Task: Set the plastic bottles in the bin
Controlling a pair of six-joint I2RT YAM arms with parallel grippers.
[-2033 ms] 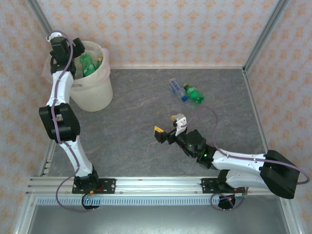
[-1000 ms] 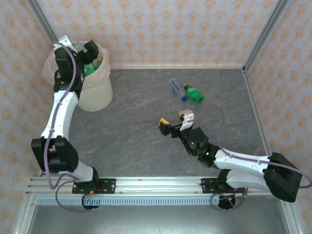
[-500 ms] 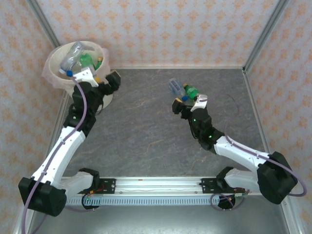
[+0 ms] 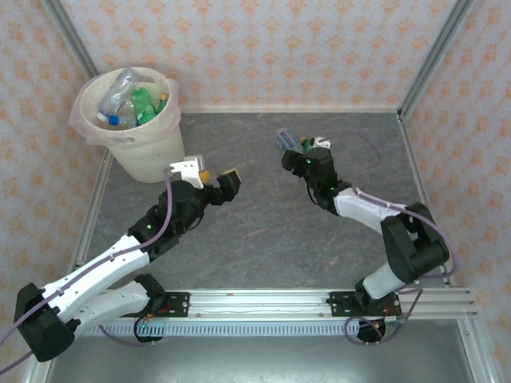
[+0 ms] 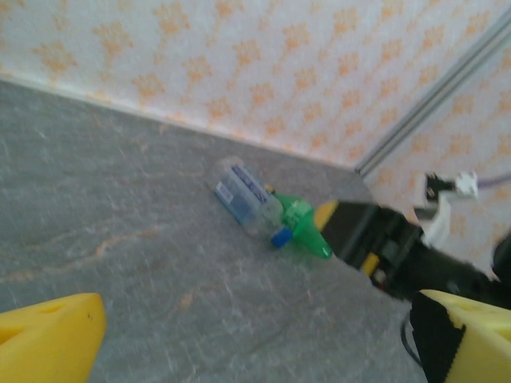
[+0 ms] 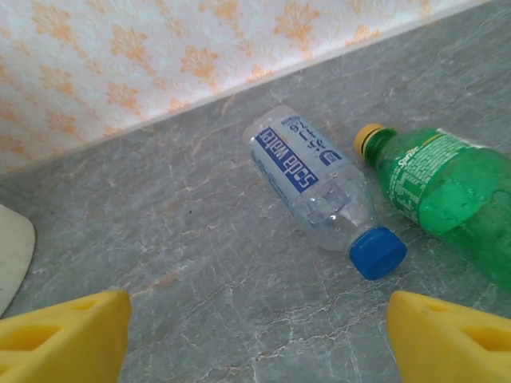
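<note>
Fingers (image 6: 68,335) of the right gripper (image 4: 304,156) stand well apart and grip nothing, and so do those of the left gripper (image 4: 215,177), spread wide above the grey table (image 4: 255,231). The cream bin (image 4: 152,155) stands at the far left corner with several bottles (image 4: 128,94) piled inside. Just beyond the right gripper a clear bottle (image 6: 315,179) with a blue cap and a green bottle (image 6: 447,187) lie side by side on the table, caps pointing opposite ways

Bare table (image 4: 255,227) across the middle, clear bottle (image 6: 311,179) just beside green bottle (image 6: 447,187) near the back wall (image 6: 120,56)
</note>
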